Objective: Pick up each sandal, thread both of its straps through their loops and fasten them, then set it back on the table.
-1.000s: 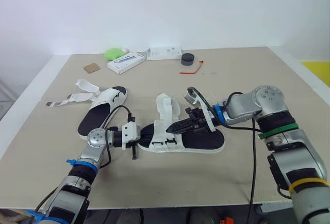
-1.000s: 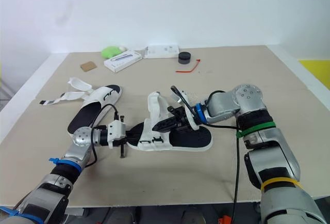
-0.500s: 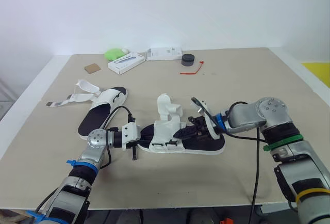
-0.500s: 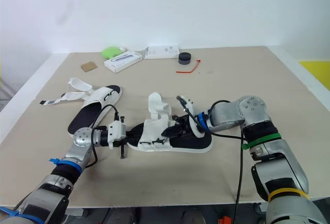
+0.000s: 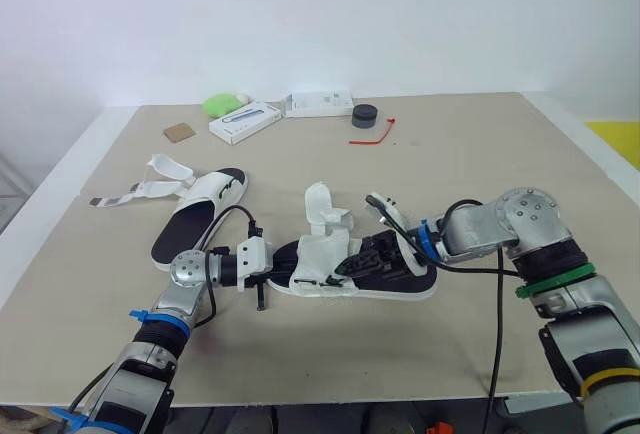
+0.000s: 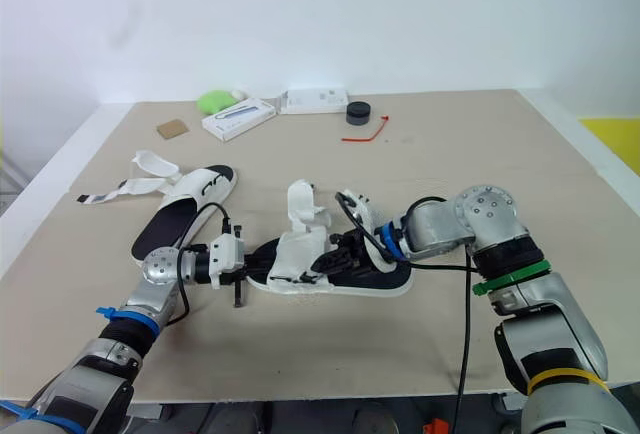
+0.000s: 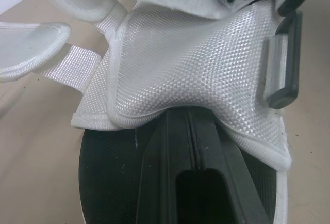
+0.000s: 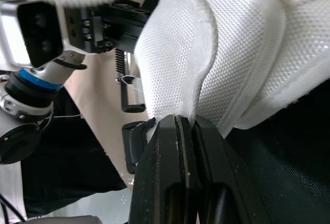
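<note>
White mesh of the strap (image 8: 237, 48) is being pinched at its edge between the clenched jaws of the right gripper (image 5: 347, 267), so threading on the middle sandal (image 5: 405, 282) is judged to be under way. That sandal is lying flat on the table (image 5: 470, 164), with the left gripper (image 5: 274, 264) being pressed to its end, jaws closed and tips tucked under the mesh. Next, the strap end is probably needing to be drawn toward the black loop (image 7: 282, 64) and fed through squarely.
</note>
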`<state>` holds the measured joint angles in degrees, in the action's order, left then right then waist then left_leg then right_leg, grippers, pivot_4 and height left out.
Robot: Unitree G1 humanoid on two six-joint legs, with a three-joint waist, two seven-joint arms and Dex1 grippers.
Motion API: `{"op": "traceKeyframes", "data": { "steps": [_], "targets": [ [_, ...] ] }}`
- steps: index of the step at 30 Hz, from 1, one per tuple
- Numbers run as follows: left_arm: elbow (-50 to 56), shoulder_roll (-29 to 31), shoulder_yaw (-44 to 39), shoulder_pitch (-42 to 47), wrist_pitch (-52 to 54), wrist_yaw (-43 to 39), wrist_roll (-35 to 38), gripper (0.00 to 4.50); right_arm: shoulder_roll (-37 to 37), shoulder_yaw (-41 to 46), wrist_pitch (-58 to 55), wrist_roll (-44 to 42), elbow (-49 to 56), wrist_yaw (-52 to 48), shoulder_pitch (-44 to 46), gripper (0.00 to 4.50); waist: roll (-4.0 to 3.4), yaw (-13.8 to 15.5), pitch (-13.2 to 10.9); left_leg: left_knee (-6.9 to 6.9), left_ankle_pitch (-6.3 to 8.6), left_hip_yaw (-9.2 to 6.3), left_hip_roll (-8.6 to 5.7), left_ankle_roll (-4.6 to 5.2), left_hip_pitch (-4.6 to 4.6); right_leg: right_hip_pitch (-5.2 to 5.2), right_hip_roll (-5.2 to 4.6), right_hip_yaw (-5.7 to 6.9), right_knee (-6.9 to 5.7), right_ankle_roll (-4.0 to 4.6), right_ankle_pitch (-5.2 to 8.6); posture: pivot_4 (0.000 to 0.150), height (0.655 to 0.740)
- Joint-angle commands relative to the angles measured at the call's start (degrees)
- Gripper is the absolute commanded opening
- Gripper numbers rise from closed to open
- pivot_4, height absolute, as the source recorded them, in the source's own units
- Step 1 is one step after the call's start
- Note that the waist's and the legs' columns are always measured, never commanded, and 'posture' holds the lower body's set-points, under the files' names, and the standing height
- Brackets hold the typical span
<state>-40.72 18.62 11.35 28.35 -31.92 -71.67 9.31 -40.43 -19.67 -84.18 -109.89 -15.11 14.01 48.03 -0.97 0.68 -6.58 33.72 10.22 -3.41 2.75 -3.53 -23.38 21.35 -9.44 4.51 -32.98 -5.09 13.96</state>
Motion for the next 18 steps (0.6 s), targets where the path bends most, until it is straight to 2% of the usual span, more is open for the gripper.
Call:
{"op": "traceKeyframes", "data": {
  "steps": [1, 6, 11, 18],
  "targets": [
    [-10.73, 0.09, 7.70, -7.25, 6.90, -0.82, -9.11, 0.00, 0.98, -1.47, -1.13, -3.11, 3.42, -2.41, 0.89, 0.22, 0.00, 0.00, 0.00, 0.00, 0.00, 0.00, 0.00, 0.00, 0.00, 0.00, 0.00, 0.00, 0.00, 0.00, 0.00, 0.150, 0.7400],
    [-10.49, 0.07, 7.68, -7.23, 7.07, -0.80, -9.04, 0.00, 1.43, -1.83, -0.24, -2.93, 3.62, -1.90, 0.96, 0.22, 0.00, 0.00, 0.00, 0.00, 0.00, 0.00, 0.00, 0.00, 0.01, 0.02, 0.00, 0.00, 0.00, 0.00, 0.00, 0.150, 0.7400],
    [-10.25, 0.09, 7.58, -7.37, 7.08, -0.67, -8.91, 0.00, 3.02, -0.25, 0.40, 2.23, 3.68, -1.52, 1.06, 0.22, 0.00, 0.00, 0.00, 0.00, 0.00, 0.00, 0.00, -0.01, 0.01, 0.05, 0.00, 0.01, 0.01, -0.01, 0.00, 0.150, 0.7400],
    [-10.15, 0.33, 7.48, -7.67, 7.08, -0.45, -8.80, 0.00, 2.44, 2.14, -1.33, 5.54, 9.75, -8.31, 1.25, 0.22, 0.00, 0.00, -0.01, 0.00, 0.00, 0.00, 0.01, -0.01, -0.05, 0.09, -0.01, 0.00, 0.07, -0.01, 0.00, 0.150, 0.7400]
  ]
}}
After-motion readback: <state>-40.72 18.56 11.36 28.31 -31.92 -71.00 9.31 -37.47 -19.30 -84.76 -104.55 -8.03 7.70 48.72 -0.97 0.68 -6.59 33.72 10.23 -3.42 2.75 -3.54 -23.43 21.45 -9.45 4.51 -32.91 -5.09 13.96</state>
